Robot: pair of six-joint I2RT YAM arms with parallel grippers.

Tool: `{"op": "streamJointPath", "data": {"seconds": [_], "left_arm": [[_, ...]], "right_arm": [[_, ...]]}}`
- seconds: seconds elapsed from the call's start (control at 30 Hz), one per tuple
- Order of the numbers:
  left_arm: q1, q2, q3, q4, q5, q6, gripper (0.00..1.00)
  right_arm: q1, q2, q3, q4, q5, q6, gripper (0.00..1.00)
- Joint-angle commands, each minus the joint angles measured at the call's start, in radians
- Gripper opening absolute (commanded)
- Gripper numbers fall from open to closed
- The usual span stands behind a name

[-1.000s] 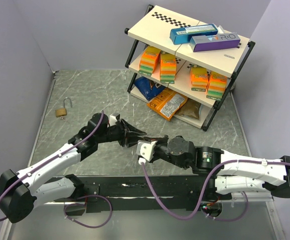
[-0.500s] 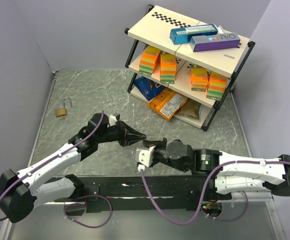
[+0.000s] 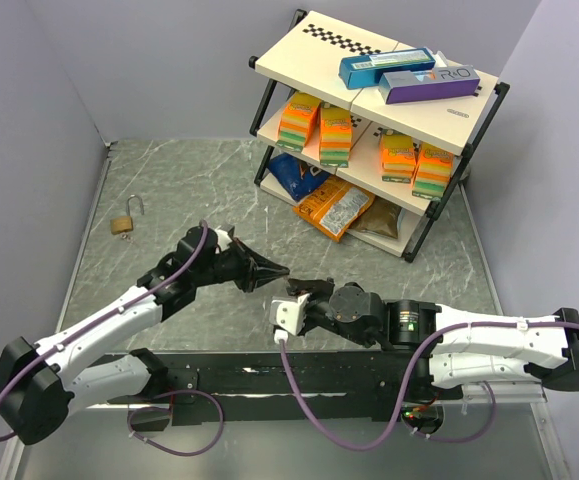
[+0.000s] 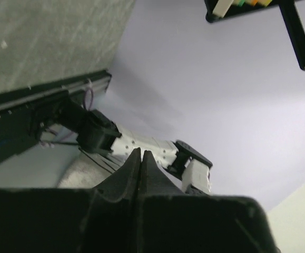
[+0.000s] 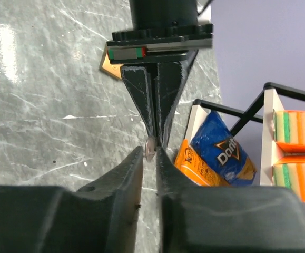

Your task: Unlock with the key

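Black mounting rail point(image 3: 269, 382) runs along the near edge, with both arm bases on it. Both arms reach inward and meet over the near middle of the grey marbled table point(image 3: 179, 180). Right gripper point(image 5: 149, 154): comes in from the right and points left and slightly far. Its jaws are parted by a narrow slot, with a finger either side of the key point(image 5: 150, 149); contact with the key cannot be judged from the right wrist view. The key is small, thin and brownish, held off the table, and sticks out from the tip of the left gripper point(image 3: 282, 270) into that slot. Left gripper: comes in from the near left with its jaws pressed together and pinches the key at the very tips. The left wrist view confirms the two fingers point(image 4: 134, 168) meet along a single seam; the key itself cannot be seen there. The two grippers are tip to tip, nearly in line. Far left, well apart from both grippers, a brass padlock point(image 3: 124, 222) with a silver shackle lies on the table, untouched. Far right stands a black-framed shelf rack point(image 3: 289, 62). Its top board carries a blue box point(image 3: 384, 68) and a purple box point(image 3: 427, 85). Its middle board holds orange packs point(image 3: 335, 133). At the bottom are a blue chip bag point(image 3: 295, 175) and an orange bag point(image 3: 334, 208).
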Motion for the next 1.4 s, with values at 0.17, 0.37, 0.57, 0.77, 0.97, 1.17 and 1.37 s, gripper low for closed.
{"op": "streamJointPath", "data": {"seconds": [0.17, 0.37, 0.57, 0.77, 0.97, 1.17, 1.37], "left_arm": [[0.01, -0.143, -0.018, 0.058, -0.363, 0.239, 0.01], [0.008, -0.202, -0.037, 0.223, -0.408, 0.531, 0.01], [0.008, -0.209, -0.01, 0.27, -0.277, 0.783, 0.01], [0.008, -0.217, -0.03, 0.359, -0.158, 0.82, 0.01], [0.008, -0.223, -0.069, 0.487, -0.101, 0.766, 0.01], [0.01, -0.211, -0.083, 0.556, -0.055, 0.732, 0.01], [0.01, -0.2, -0.083, 0.57, -0.036, 0.721, 0.01]], "right_arm": [[-0.077, -0.021, 0.03, -0.044, -0.046, 0.33, 0.48], [-0.413, -0.09, 0.064, -0.061, -0.417, 0.701, 0.56], [-0.703, -0.099, 0.064, 0.078, -0.913, 1.042, 0.59], [-0.838, -0.045, 0.024, 0.309, -1.248, 1.327, 0.59], [-0.843, -0.01, 0.041, 0.303, -1.289, 1.329, 0.56], [-0.838, 0.017, 0.05, 0.309, -1.308, 1.324, 0.49], [-0.829, 0.036, 0.061, 0.329, -1.321, 1.343, 0.42]]}}
